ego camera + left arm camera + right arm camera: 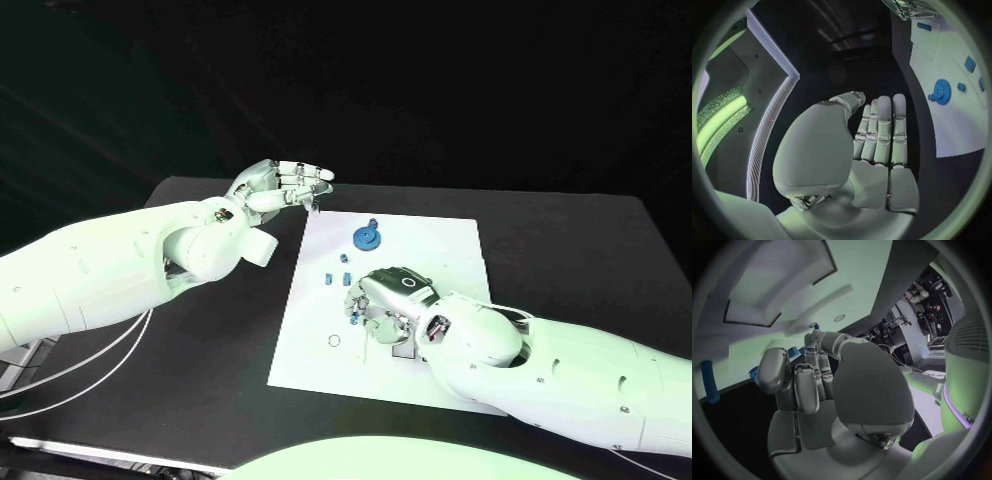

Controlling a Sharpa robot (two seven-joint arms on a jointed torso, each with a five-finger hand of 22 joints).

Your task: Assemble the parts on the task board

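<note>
A black table [577, 250] stands against a dark, unlit background.

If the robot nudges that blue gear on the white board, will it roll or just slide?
The blue gear lies flat on the task board, so it would probably slide, not roll. It looks small and stiff, likely light. Its toothed rim may catch fingers.

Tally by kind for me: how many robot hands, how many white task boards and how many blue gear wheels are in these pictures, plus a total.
Robot hands: 2 (left robot hand, right robot hand)
White task board: 1
Blue gear wheel: 1
Total: 4
</note>
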